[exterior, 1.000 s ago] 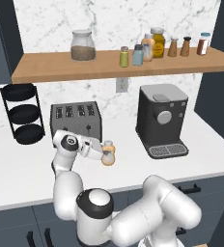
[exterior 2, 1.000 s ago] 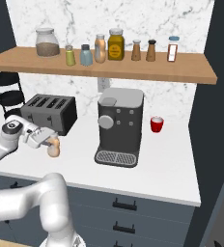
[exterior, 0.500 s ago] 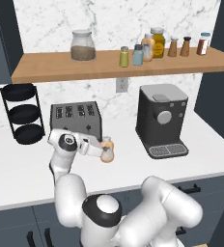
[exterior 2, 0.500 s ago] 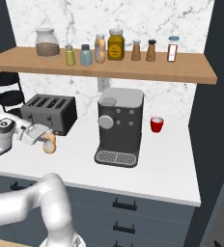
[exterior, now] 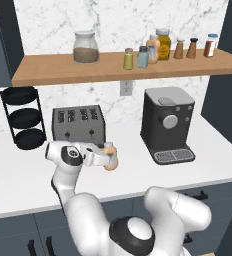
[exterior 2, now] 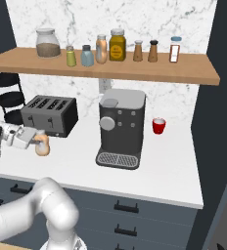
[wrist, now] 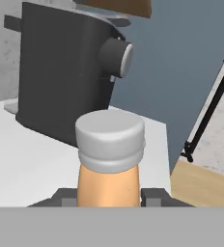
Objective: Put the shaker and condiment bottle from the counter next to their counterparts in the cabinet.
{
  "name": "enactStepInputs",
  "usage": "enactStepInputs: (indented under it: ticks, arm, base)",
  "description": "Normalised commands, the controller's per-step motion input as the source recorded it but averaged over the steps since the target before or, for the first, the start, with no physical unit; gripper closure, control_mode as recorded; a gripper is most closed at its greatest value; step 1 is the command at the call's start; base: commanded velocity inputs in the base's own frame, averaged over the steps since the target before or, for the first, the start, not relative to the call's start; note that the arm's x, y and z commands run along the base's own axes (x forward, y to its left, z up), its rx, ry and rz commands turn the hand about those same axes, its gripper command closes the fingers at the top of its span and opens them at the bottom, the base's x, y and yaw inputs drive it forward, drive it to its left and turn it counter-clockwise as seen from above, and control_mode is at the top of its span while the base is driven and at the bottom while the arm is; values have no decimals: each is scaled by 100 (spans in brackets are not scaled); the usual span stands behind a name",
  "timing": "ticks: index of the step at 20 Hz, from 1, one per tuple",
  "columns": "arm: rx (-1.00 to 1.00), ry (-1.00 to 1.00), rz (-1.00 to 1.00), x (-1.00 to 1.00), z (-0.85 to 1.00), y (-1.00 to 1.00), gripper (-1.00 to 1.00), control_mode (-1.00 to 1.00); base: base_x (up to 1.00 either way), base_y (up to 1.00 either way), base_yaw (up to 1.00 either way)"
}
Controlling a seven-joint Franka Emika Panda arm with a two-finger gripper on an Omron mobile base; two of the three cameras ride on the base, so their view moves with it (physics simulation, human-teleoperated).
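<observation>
Left base view: the gripper [exterior: 107, 157] is clamped on the orange bottle [exterior: 110, 159], held just above the counter [exterior: 18, 172] in front of the toaster [exterior: 79, 125], at 7 o'clock from the coffee machine [exterior: 167, 125]. On the shelf [exterior: 48, 72] at 12 o'clock, the yellow-green shaker [exterior: 128, 59] already stands beside the blue shaker [exterior: 143, 57]. The next move, I judge, is a steady upright lift clear of the shelf's front edge.

Right base view: the bottle [exterior 2: 42, 145] sits at 9 o'clock, the toaster [exterior 2: 49, 115] behind it. Its twin, the shelf bottle [exterior 2: 102, 49], stands at 12 o'clock between the blue shaker [exterior 2: 87, 55] and an amber jar [exterior 2: 117, 45]; the gap is tight, so approach slowly.

Hand view: a smooth, rounded, translucent orange body with a ribbed pale cap [wrist: 110, 137] sits between the dark fingertips [wrist: 154, 197], jaws pressed on its sides.
</observation>
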Motion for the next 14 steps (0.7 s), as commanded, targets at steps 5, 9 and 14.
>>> enactStepInputs:
  ticks: [5, 9, 14]
  arm:
    - [0, -10, 20, -61, 29, -12, 100, -100]
    - [3, -9, 16, -41, 40, -30, 100, -100]
    - [3, -11, 16, -44, 43, -32, 100, -100]
  base:
    - [0, 0, 0]
    - [0, 0, 0]
    - [0, 0, 0]
